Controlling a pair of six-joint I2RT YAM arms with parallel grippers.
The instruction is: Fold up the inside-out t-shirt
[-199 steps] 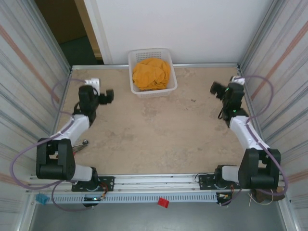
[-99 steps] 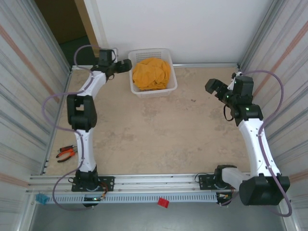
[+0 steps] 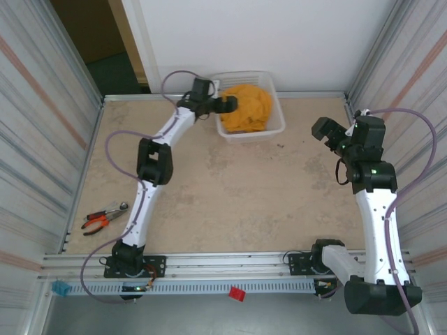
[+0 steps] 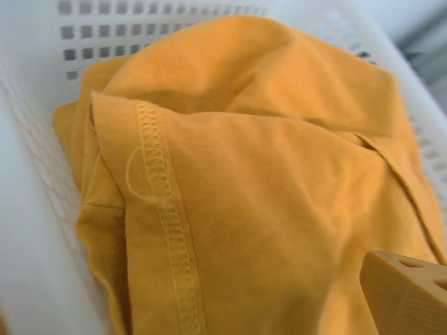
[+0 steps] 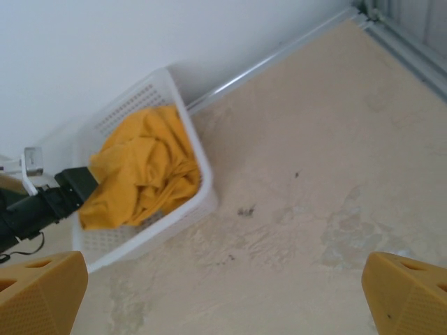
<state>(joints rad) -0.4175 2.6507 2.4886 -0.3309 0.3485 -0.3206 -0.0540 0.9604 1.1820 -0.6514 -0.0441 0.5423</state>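
The inside-out t-shirt (image 3: 249,107) is a crumpled mustard-yellow heap in a white basket (image 3: 278,123) at the back of the table. My left gripper (image 3: 228,105) reaches over the basket's left rim and hangs open right above the cloth. In the left wrist view the t-shirt (image 4: 244,188) shows a stitched hem, and one of the fingertips (image 4: 408,293) sits at the lower right, apart from the cloth. My right gripper (image 3: 328,131) stands open at the right over bare table. In its own view the right gripper (image 5: 223,293) faces the basket (image 5: 150,241), the t-shirt (image 5: 143,174) and the left gripper (image 5: 75,185).
Red-handled pliers (image 3: 105,215) lie near the left front of the table. Corrugated walls close in both sides, a white wall stands behind the basket, and a metal rail (image 3: 209,264) runs along the front edge. The tabletop (image 3: 230,195) between the arms is bare.
The left arm has swung from the left side to the back and into the basket. The basket with the t-shirt has shifted to the right. The right arm has stretched farther up.
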